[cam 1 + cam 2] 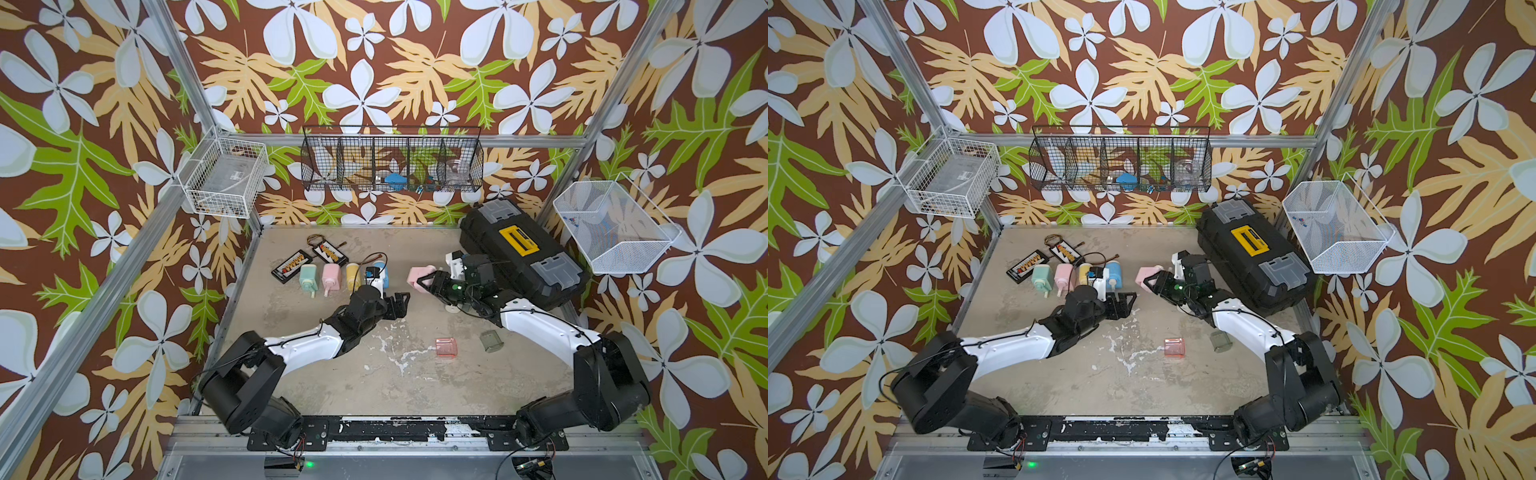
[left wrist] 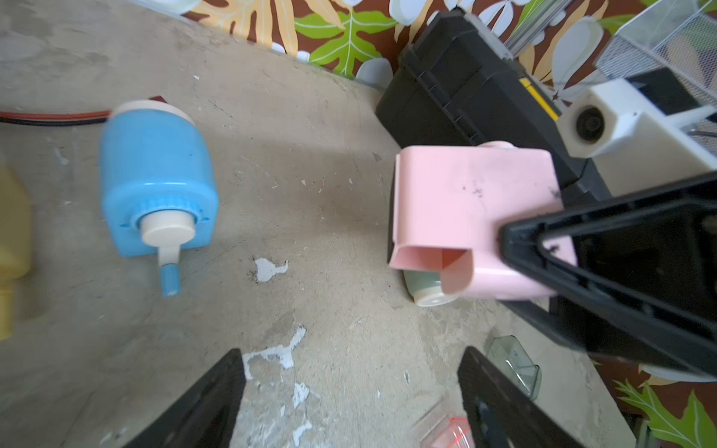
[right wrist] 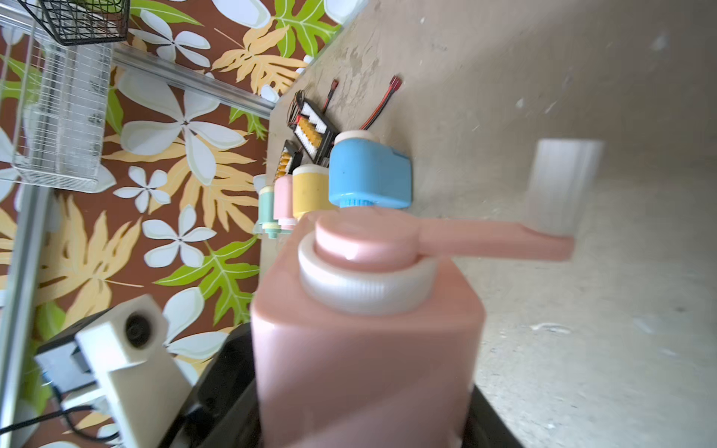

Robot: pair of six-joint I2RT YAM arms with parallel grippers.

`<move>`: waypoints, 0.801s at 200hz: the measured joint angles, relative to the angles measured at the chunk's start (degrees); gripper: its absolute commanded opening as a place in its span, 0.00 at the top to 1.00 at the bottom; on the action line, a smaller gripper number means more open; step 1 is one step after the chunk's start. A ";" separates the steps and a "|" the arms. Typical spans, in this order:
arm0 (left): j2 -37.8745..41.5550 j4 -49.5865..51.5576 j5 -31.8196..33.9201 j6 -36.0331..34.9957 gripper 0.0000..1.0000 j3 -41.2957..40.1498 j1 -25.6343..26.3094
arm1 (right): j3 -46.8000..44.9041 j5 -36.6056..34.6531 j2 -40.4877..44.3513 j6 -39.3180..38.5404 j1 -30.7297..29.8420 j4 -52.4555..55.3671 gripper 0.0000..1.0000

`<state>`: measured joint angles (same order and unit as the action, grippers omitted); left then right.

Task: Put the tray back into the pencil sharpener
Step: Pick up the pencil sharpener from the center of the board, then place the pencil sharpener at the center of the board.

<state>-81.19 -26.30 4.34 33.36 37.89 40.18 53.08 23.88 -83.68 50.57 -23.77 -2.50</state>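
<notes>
While right end effector (image 1: 424,281) clamps pink sharpener (image 1: 415,273) | left end effector (image 1: 404,305) gapes empty | trays (image 1: 446,347) (image 1: 491,341): 2 | row sharpeners (image 1: 308,277) (image 1: 331,276) (image 1: 352,275) (image 1: 384,276): 4

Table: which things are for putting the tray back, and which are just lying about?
For the job: held pink sharpener, pink tray, right gripper.
Lying about: row of sharpeners, grey tray, toolbox, two boards, wall baskets.

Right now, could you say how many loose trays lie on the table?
2: a pink tray near the middle and a grey tray beside it; others may be hidden.
</notes>
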 measured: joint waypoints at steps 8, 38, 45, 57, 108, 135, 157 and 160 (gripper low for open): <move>3.67 0.52 0.94 0.42 0.15 -2.01 0.00 | 0.79 -1.81 1.07 -3.58 -0.13 3.15 0.70; 17.59 5.18 5.70 0.50 0.11 -7.43 -0.02 | 3.72 -8.68 3.76 -18.82 -4.04 14.64 0.71; 20.68 6.51 7.06 0.35 0.09 -8.52 -0.07 | 4.48 -10.21 4.11 -22.73 -5.86 17.25 0.72; 25.90 9.31 9.75 0.96 0.09 -10.45 -0.42 | 5.99 -12.63 4.44 -29.20 -9.40 21.42 0.72; 41.31 19.23 18.12 5.35 0.11 -16.46 -4.92 | 9.79 -21.35 2.03 -53.83 -25.07 34.36 0.69; 45.79 24.11 21.35 6.51 0.11 -15.72 -5.20 | 12.20 -22.36 -2.08 -66.49 -32.02 39.85 0.67; 48.26 28.02 23.19 6.47 0.12 -13.68 -5.20 | 16.72 -24.68 -8.44 -72.32 -34.01 43.58 0.65; 48.54 28.50 23.43 6.43 0.12 -13.44 -5.20 | 17.29 -25.03 -9.33 -72.94 -34.25 43.89 0.65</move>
<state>-32.64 2.20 27.77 39.79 24.45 34.98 70.37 -1.15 -93.01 -22.37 -58.02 41.39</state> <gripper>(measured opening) 0.886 0.567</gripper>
